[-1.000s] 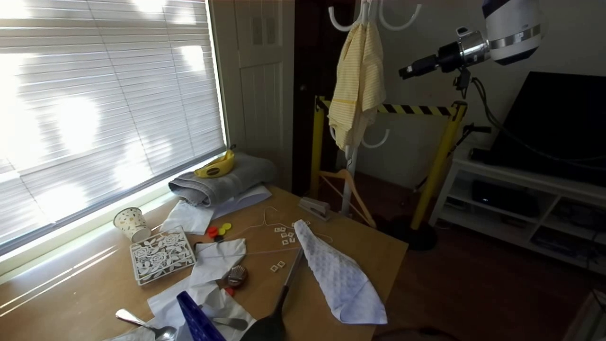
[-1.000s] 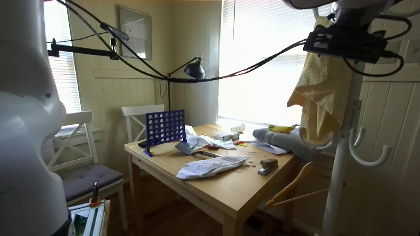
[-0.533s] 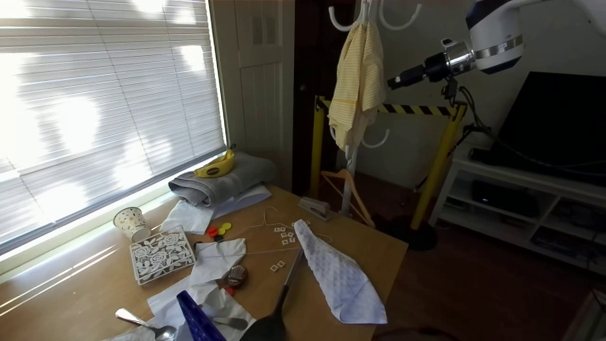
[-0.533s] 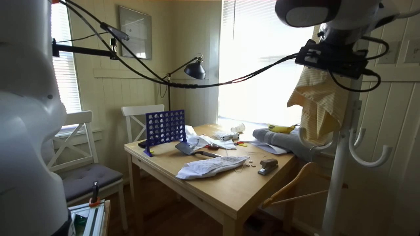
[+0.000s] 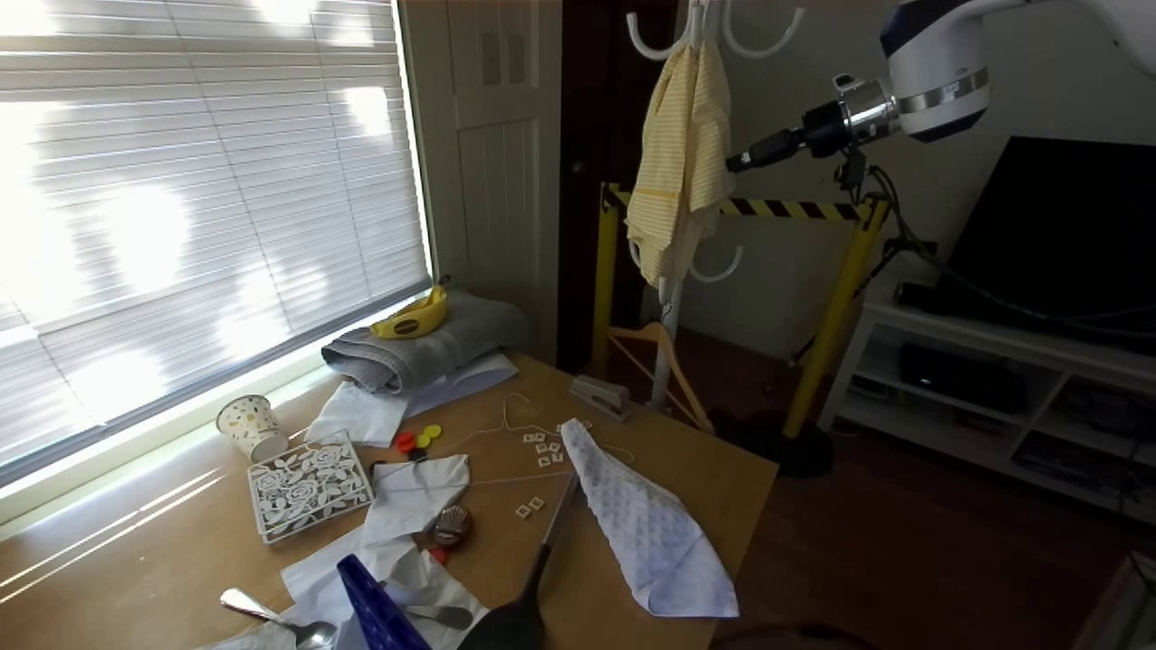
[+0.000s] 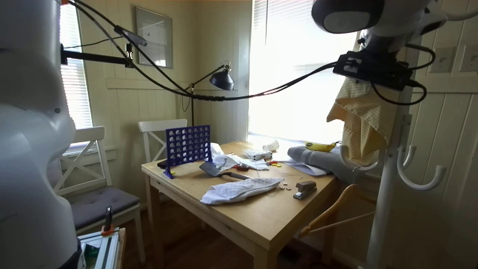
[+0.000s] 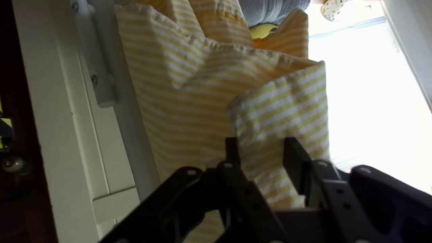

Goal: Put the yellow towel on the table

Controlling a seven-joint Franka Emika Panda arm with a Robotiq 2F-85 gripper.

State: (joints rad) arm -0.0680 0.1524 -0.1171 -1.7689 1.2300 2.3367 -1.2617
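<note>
Yellow towel [image 5: 682, 162], striped yellow and white, hangs limp on the white coat stand [image 6: 384, 209], just beyond the table [image 6: 269, 216]. Gripper [image 7: 263, 150] close up to it. Fingers [image 7: 295, 160] apart, a hemmed flap of the towel showing across the gap; wrist view dark and soft there, so I cannot tell whether the flap sits between them or just past them, nor whether anything touches. Wooden hanger [image 6: 335, 207] on the same stand, lower down.

On the table, at the edge nearest the stand: stapler [image 6: 306, 186], with small letter tiles [image 5: 542, 448] near it. White-blue dimpled cloth [image 5: 646, 524] laid slantwise, narrow end by the tiles; black-headed spatula [image 5: 536, 571] beside it, handle end close to the cloth. By the window [image 5: 208, 199], rolled grey towel [image 5: 479, 325], a banana-shaped yellow pouch [image 5: 415, 318] resting on top. Farther along, speckled paper cup [image 5: 252, 428] just beside a white openwork holder [image 5: 310, 487] with a rose pattern; metal spoon [image 5: 271, 617] apart from both; blue Connect Four grid [image 6: 188, 145] standing upright in an exterior view. Behind the coat stand, black-and-yellow barrier tape [image 5: 795, 209]. Off to the side, white TV stand [image 5: 993, 339] with a dark screen [image 5: 1057, 235] on it
</note>
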